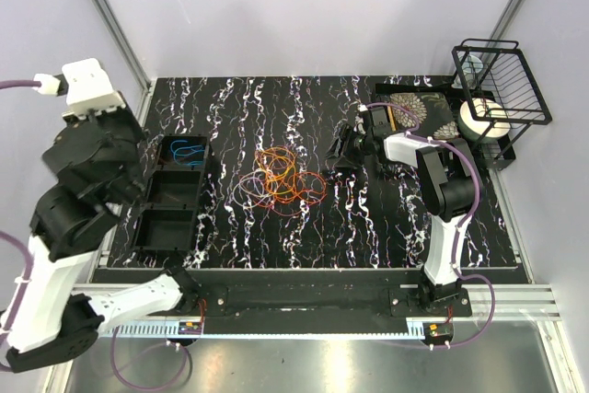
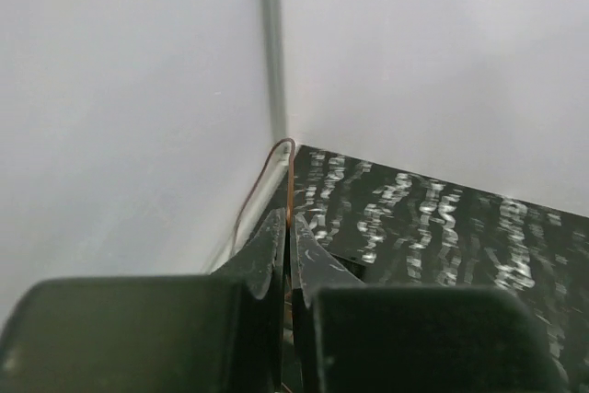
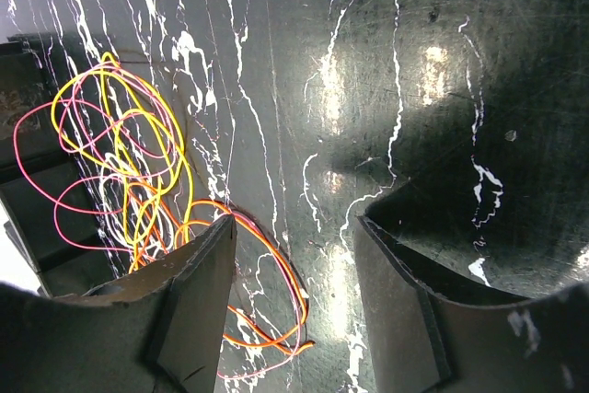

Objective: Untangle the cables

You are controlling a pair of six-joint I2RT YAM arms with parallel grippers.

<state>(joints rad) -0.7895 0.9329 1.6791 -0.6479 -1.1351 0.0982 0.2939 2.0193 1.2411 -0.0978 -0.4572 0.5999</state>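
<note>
Right end effector [image 3: 294, 223] is spread beside the cables [image 1: 281, 179]: grip one loop only; left end effector [image 2: 288, 218] pinches an orange strand [image 2: 291, 181].

i see plain white walls [image 1: 322, 6] all round, with metal posts [image 1: 112, 16] in the upper corners. the black tabletop [image 1: 368, 218], veined white like marble, fills the middle and shows soft glare in the right wrist view. a black wire rack [image 1: 515, 80] stands upper right, and a metal rail [image 1: 304, 329] runs along the bottom.
</note>
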